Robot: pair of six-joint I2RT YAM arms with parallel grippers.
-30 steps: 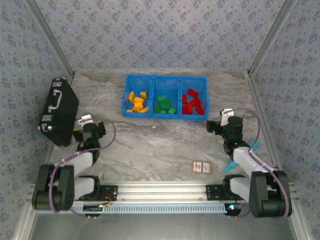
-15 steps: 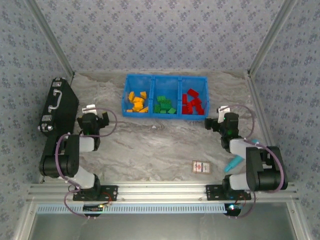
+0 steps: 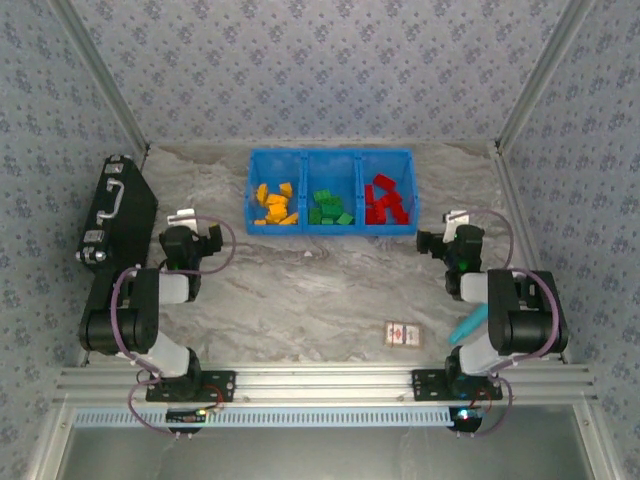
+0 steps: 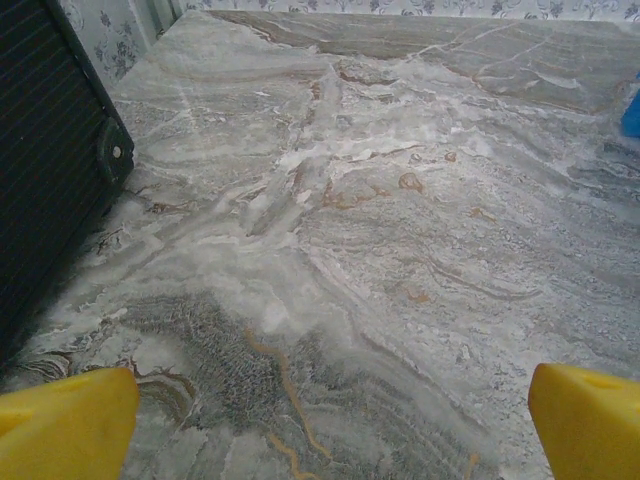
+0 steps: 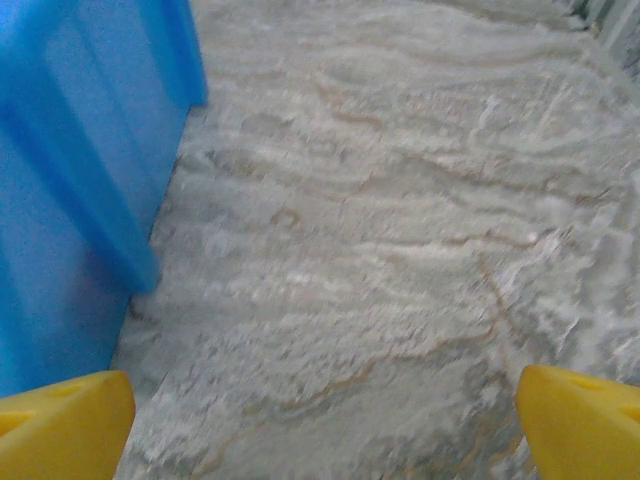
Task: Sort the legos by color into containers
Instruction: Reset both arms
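Note:
The legos lie in the three containers of one blue bin (image 3: 330,229) at the back of the table: orange-yellow legos (image 3: 273,204) on the left, green legos (image 3: 328,210) in the middle, red legos (image 3: 386,202) on the right. My left gripper (image 3: 195,226) hovers low over bare marble left of the bin. Its yellow fingertips (image 4: 70,425) stand wide apart, so the left gripper (image 4: 330,420) is open and holds nothing. My right gripper (image 3: 440,230) sits just right of the bin. The right gripper (image 5: 325,425) is open and empty too, with the bin's wall (image 5: 80,150) close on its left.
A black case (image 3: 118,220) with metal latches leans at the table's left edge, close beside my left gripper, where it shows as a dark wall (image 4: 40,170). A red-and-white card box (image 3: 402,333) lies at the near right. A teal stick (image 3: 468,325) lies by the right arm.
Both arms still reach forward from their bases. The grippers shifted slightly away from the near edge and stayed wide open and empty. The legos have not moved.

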